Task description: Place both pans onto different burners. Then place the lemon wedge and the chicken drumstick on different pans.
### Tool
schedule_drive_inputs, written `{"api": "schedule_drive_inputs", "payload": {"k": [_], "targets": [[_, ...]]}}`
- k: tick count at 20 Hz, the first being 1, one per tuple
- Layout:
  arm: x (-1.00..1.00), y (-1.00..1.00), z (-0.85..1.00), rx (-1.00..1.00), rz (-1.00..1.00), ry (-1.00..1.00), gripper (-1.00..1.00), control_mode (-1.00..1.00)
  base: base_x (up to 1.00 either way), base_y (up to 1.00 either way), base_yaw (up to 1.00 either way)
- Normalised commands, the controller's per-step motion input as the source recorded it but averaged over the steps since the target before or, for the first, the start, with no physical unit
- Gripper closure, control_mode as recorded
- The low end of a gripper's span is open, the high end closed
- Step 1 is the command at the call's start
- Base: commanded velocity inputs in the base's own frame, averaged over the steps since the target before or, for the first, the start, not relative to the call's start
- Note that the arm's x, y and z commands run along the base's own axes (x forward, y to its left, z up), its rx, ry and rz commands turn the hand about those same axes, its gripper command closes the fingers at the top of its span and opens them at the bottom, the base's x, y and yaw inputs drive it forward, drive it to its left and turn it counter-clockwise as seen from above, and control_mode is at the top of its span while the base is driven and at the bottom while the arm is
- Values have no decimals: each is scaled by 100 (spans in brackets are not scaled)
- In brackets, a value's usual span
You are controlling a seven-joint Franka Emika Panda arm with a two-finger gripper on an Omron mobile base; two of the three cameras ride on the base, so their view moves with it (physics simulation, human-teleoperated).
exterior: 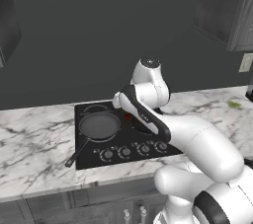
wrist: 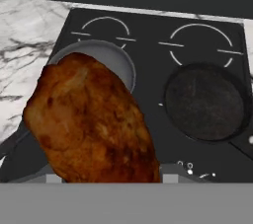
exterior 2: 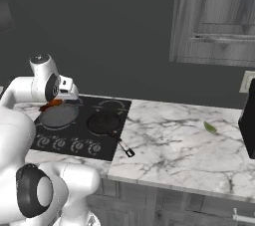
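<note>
Drumstick filled the near part of the hand view: the chicken drumstick [wrist: 91, 119] hung in the gripper [exterior 2: 56, 102], jaws closed on it at a middling width, one fingertip partly hidden behind the meat. It sat above the cooktop [wrist: 148, 40], over the edge of the grey pan [wrist: 108, 55], with that pan's rim peeking out behind its upper end. From the right base view a sliver of orange-brown showed under the hand, just above the grey pan's back rim.

Grey pan rested on the front left burner, handle pointing off the cooktop's front left corner. Black pan [wrist: 205, 100] sat on the front right burner, well apart from the grey one, empty. Two back burners [wrist: 201, 44] were bare rings.

Lemon wedge [exterior 2: 209, 127] lay far off on the counter [exterior 2: 174, 140], toward its right end, not yet moved.

Risk, as a guess: the drumstick was not centred over the grey pan, so a release here could land it on the rim and roll it onto the glass. A loose hold on the glossy meat could slip early too.
</note>
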Motion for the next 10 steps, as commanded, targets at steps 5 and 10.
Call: {"api": "schedule_drive_inputs", "payload": {"k": [5,10], "targets": [[0,49,-4,0,0,2,100,-100,0,0,0],[7,32,-2,0,0,2,100,-100,0,0,0]]}}
